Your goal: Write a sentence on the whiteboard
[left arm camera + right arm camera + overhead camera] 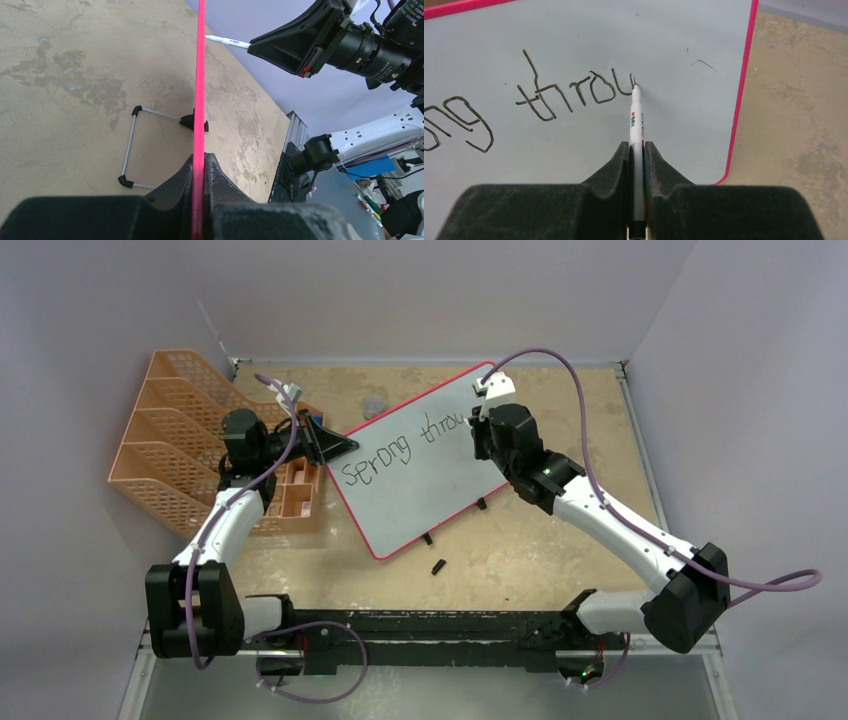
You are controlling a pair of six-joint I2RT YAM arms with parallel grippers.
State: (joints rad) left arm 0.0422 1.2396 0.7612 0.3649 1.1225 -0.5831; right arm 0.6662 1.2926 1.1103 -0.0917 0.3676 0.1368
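My left claw (pixel 199 162) is clenched on the pink edge of the whiteboard (pixel 420 490), at the board's 9 o'clock side. My right claw (pixel 638 147) grasps a white marker (pixel 636 120) that points to 12 o'clock. Its tip touches the board just after "throu" of the sentence (pixel 569 95). The whiteboard is at the middle of the table (pixel 560 540).

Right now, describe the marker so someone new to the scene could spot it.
Start at the pink-framed whiteboard mid-table. Toward its far right end, the right arm's fingers pinch a thin white marker, tip at the board just after "throu". It is the only slim white stick there, amid black fingers and black handwriting.
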